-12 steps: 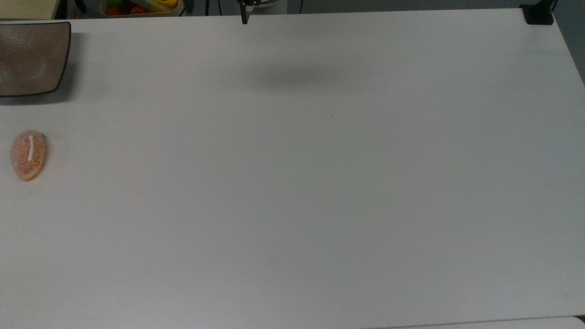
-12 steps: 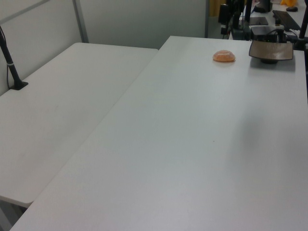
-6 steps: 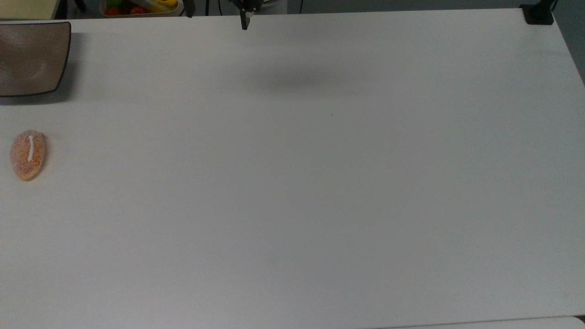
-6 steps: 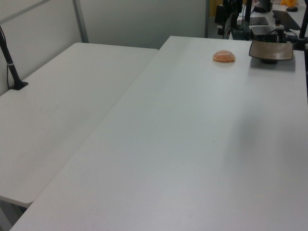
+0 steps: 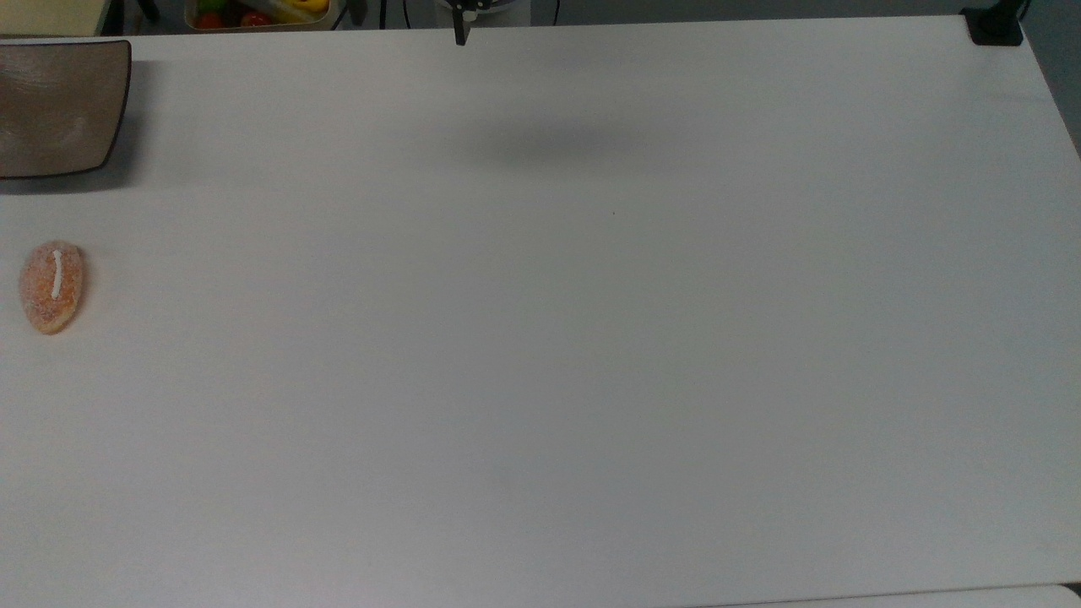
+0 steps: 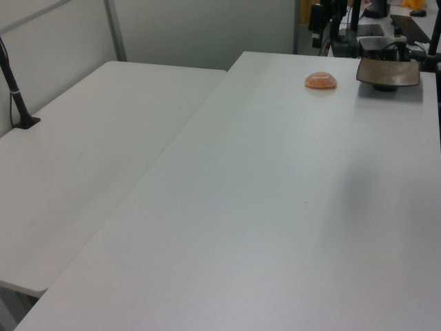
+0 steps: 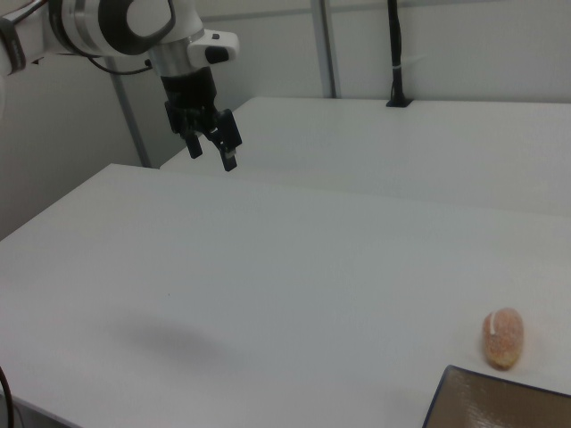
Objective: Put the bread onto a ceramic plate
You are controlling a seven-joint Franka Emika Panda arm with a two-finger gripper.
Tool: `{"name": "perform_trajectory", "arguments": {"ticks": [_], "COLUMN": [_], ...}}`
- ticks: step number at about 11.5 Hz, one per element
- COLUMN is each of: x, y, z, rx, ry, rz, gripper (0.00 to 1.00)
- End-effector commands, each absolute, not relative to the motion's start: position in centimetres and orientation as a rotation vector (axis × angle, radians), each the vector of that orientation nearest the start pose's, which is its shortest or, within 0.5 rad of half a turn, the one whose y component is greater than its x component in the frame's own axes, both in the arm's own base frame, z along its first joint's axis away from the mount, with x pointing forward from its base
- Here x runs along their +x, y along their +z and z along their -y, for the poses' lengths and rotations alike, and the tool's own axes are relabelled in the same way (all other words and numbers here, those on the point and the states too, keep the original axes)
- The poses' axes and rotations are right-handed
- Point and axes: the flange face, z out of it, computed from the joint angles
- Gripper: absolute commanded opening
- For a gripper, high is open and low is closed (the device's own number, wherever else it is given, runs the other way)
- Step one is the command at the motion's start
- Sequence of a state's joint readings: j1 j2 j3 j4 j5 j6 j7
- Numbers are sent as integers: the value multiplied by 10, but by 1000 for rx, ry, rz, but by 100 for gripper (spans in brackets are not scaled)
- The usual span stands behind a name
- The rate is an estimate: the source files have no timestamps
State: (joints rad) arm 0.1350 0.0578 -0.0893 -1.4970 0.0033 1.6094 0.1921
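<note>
Bread (image 5: 51,287), an oval sugar-speckled orange roll with a white stripe, lies on the smooth white counter (image 5: 591,338) near the square, dark-rimmed glazed plate (image 5: 59,105). Black end effector (image 7: 214,147) hangs spread, empty.

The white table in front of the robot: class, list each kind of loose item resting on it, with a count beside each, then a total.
Bread: 1
Ceramic plate: 1
Total: 2
</note>
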Motion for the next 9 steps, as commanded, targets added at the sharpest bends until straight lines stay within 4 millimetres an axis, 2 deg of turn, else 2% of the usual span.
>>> {"name": "perform_trajectory", "arguments": {"ticks": [1, 2, 4, 7, 9], "x": [572, 571, 578, 604, 619], "y": [625, 626, 618, 592, 569], "z": [-19, -11, 9, 65, 104], "rx": [-3141, -3144, -3173, -3212, -3261], "ry": [-90, -85, -101, -273, -310], "rz": [-41, 26, 22, -59, -39], "gripper": [100, 100, 100, 100, 100]}}
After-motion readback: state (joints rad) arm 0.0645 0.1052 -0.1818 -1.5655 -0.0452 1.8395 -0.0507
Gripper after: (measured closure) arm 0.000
